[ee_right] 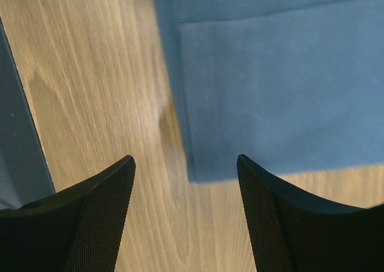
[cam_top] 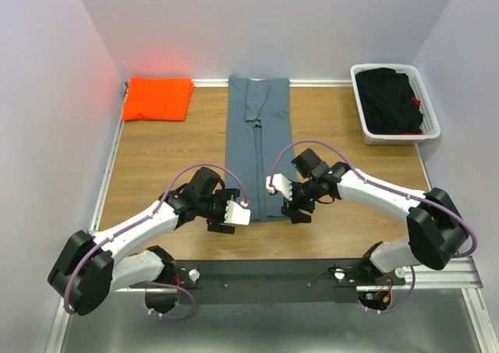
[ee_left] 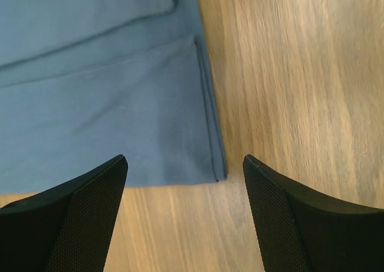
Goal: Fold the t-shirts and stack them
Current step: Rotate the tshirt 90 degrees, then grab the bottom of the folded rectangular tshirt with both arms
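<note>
**While the jaws hang open, the near hem waits**

Because the blue-grey shirt (cam_top: 257, 150) lies as a long layered strip down the middle of the table (cam_top: 171, 150), the main danger is a shallow pinch. If a finger catches only the top layer at a corner, I judge the lengthwise fold would peel apart on lifting. An uneven grab, with one corner caught and the other missed, would drag the strip askew. Fingertips set down just short of the edge could also push the hem into a ruck.

The left gripper (ee_left: 185, 161) is spread wide and holds nothing; the shirt's near corner and bare wood lie between its fingers. The right gripper (ee_right: 186, 158) is likewise released and empty over the other near corner. Whether either touches the cloth I cannot tell.

The orange shirt (cam_top: 158, 98) sits folded at the far left. A white basket (cam_top: 401, 139) of dark clothes stands far right.
</note>
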You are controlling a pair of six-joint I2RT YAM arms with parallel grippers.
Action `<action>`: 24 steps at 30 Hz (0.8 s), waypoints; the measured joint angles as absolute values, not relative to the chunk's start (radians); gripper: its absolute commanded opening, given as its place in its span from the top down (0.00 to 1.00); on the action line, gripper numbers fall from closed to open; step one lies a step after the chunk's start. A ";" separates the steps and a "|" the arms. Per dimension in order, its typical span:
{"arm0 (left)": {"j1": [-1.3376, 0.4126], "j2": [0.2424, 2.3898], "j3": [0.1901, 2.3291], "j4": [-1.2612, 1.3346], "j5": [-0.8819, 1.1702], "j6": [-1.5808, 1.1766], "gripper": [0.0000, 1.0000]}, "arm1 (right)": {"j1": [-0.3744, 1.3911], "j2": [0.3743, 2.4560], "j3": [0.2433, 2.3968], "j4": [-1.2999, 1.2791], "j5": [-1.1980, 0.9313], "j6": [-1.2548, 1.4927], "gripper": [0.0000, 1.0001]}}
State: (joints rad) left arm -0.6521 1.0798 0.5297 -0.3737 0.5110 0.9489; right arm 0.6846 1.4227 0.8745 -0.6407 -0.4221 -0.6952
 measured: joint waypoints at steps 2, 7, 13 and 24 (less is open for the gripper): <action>-0.662 1.096 0.521 -0.364 0.497 0.955 0.22 | 0.710 1.439 0.856 -0.619 -0.413 -0.709 0.28; -0.675 1.165 0.522 -0.327 0.470 0.967 0.39 | 0.714 1.472 0.807 -0.554 -0.378 -0.738 0.34; -0.678 1.224 0.522 -0.318 0.452 0.982 0.39 | 0.714 1.493 0.766 -0.476 -0.339 -0.778 0.38; -0.705 1.243 0.540 -0.360 0.410 1.044 0.52 | 0.719 1.489 0.749 -0.418 -0.339 -0.779 0.57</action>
State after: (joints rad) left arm -0.7052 1.2427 0.5396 -0.3603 0.4103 1.0439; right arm 0.7185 1.4891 0.7490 -0.4179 -0.3386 -0.7792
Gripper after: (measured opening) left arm 0.501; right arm 0.513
